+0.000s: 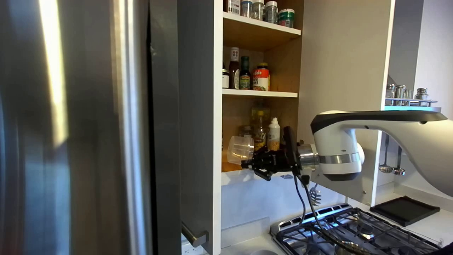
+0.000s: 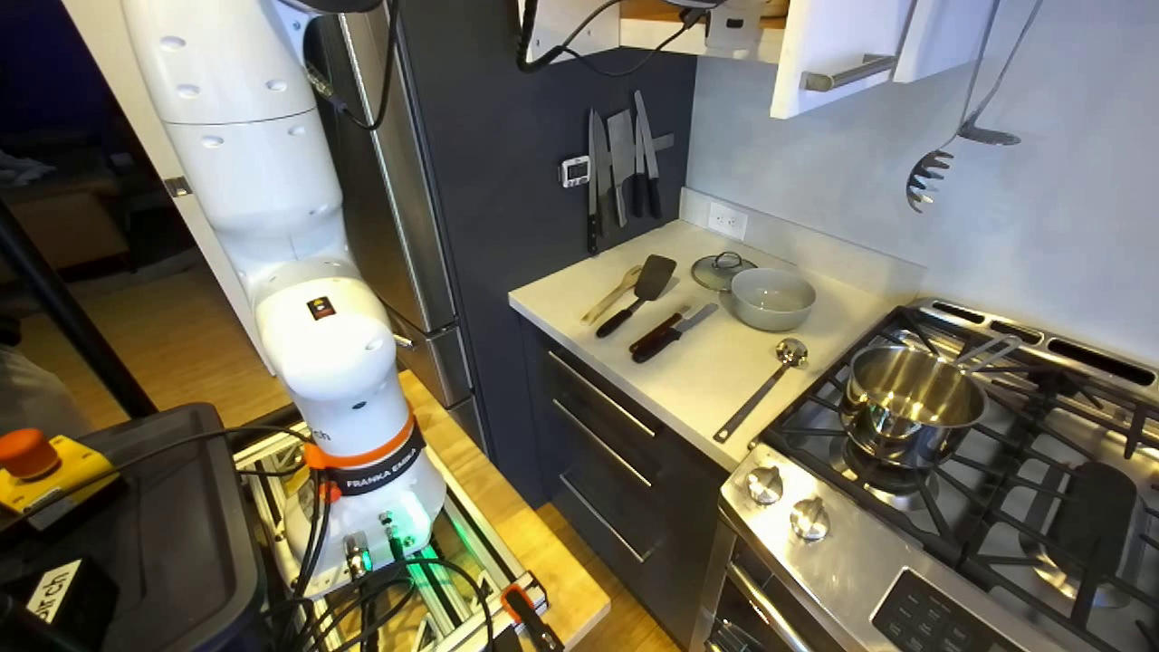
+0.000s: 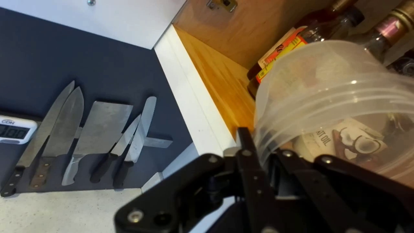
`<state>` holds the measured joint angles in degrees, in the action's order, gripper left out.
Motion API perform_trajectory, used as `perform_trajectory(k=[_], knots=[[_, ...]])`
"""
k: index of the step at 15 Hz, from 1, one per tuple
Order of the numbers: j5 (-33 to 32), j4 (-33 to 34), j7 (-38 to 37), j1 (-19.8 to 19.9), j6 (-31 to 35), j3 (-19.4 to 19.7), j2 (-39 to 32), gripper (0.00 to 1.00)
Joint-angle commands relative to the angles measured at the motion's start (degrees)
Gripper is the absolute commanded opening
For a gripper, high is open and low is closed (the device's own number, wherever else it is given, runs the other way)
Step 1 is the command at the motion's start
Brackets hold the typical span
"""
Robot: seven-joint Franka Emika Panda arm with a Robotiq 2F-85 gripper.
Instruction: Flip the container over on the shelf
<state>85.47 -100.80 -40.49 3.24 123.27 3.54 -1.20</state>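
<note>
The container (image 1: 240,150), a clear plastic tub, is held on its side at the front of the cupboard's bottom tier. Its base points away from my gripper and its open rim faces back towards it. In the wrist view the container (image 3: 323,68) fills the right side. My gripper (image 1: 247,164) is shut on the tub's wall near the rim; in the wrist view the gripper (image 3: 259,144) has one finger outside, the other partly behind the plastic. The shelf (image 3: 210,77) lies behind and below; I cannot tell whether the tub touches it. Container and gripper are out of view in an exterior view.
A white bottle (image 1: 274,134) and a yellow-capped bottle (image 1: 260,132) stand behind the gripper. Labelled brown bottles (image 3: 281,55) stand beyond the tub. A higher board (image 1: 260,93) is above. Open cupboard doors (image 1: 200,106) flank the opening. A stove (image 1: 357,226) is below.
</note>
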Motion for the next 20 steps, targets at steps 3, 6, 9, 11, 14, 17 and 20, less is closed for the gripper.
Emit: perform_trajectory(k=[3, 6, 9, 11, 14, 17, 20], knots=[[5.91, 1.02, -8.84, 0.15, -1.39, -0.16, -1.93, 0.02], [7.8, 1.03, -14.27, 0.2, -2.17, -0.27, -2.65, 0.02], [11.13, 1.14, -18.02, 0.4, -3.64, -0.24, -3.24, 0.02], [14.19, 1.18, -19.52, 0.6, -5.07, -0.18, -3.66, 0.02], [17.05, 0.97, -21.85, 0.64, -6.11, -0.16, -4.35, 0.02], [19.2, 0.81, -23.6, 0.68, -6.94, -0.22, -5.24, 0.02], [22.8, 0.62, -23.48, 1.17, -10.32, -0.18, -6.21, 0.02]])
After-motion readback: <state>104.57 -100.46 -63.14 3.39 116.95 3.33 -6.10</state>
